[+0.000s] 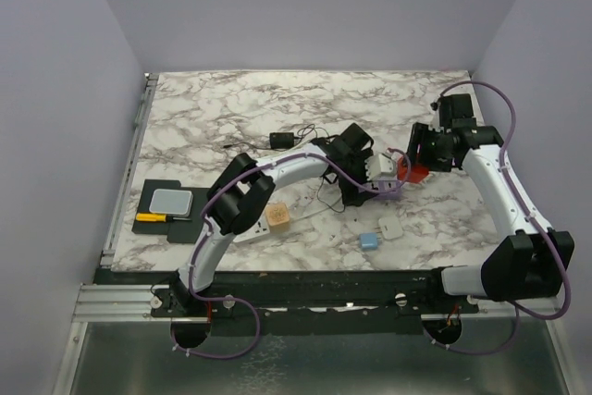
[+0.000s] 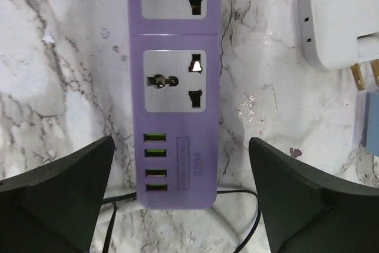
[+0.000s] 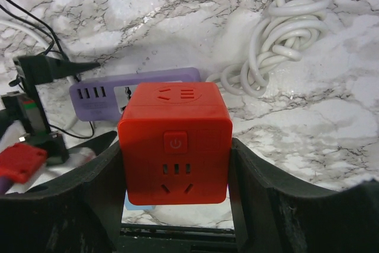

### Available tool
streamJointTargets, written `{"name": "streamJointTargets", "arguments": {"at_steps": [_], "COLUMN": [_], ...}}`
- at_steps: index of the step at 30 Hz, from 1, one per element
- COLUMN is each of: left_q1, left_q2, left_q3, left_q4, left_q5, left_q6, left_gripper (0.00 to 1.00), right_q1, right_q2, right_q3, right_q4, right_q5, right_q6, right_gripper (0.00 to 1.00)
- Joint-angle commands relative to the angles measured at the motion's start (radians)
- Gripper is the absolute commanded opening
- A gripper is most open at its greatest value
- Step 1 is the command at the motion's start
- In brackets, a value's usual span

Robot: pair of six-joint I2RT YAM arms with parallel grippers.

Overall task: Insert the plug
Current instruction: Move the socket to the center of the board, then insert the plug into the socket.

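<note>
Red cube plug pinched in the right gripper, both fingers closed snug on its side faces, power button and a socket face turned toward the wrist camera. Prongs not in sight, presumably on a hidden face. Held just short of the purple power strip and apart from it, with the strip peeking out behind the cube. Lifted clear of the marble table.

Over the strip now: left gripper spread wide and holding nothing, one finger on either side of the strip's end with the USB ports, no contact with the strip's edges as far as visible. Has just let go of the strip and is moving off. Two universal sockets further along the strip, both vacant. White adapter lying loose near the strip's side, prongs out. Coiled white cord off the strip's other end.

Progress, as a judgement: pickup done, approach well under way, nothing inserted yet. Left to do: turn the cube's prongs toward a vacant socket on the strip, line up, press home, let go.
</note>
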Motion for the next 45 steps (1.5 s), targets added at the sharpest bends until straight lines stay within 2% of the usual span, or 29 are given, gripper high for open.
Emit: {"name": "streamJointTargets", "arguments": {"at_steps": [1,9,13,17,20,23,30,38,45], "left_q1": [0.056,0.233,0.309,0.357,0.365,0.366,0.374,0.394,0.425], "left_q2": [-0.111,-0.253,-0.298,-0.358,-0.41,-0.457,-0.444,-0.423,-0.412], "left_q3": [0.077,0.115,0.121,0.078,0.033,-0.016,-0.06,-0.041,-0.052], "left_q4": [-0.031,-0.031,-0.032,-0.033,-0.041,-0.061,-0.074,-0.148,-0.148], "left_q5": [0.105,0.227,0.201,0.108,-0.005,-0.067,-0.167,-0.253,-0.258], "left_q6": [-0.078,-0.222,-0.299,-0.284,-0.281,-0.216,-0.232,-0.216,-0.246], "left_gripper": [0.99,0.99,0.99,0.99,0.99,0.99,0.99,0.99,0.99], "right_q1": [0.005,0.05,0.077,0.099,0.102,0.104,0.112,0.12,0.126], "right_q2": [-0.021,0.024,0.055,0.078,0.086,0.096,0.133,0.158,0.18], "right_q3": [-0.007,-0.04,-0.05,-0.057,-0.063,-0.064,-0.054,-0.027,-0.02], "right_q4": [-0.008,0.016,0.036,0.041,0.043,0.048,0.071,0.078,0.081], "right_q5": [-0.042,-0.004,0.02,0.036,0.047,0.049,0.053,0.079,0.088], "right_q6": [-0.041,-0.057,-0.053,-0.047,-0.047,-0.05,-0.054,-0.064,-0.07], "right_gripper": [0.01,0.01,0.01,0.01,0.01,0.01,0.01,0.01,0.01]}}
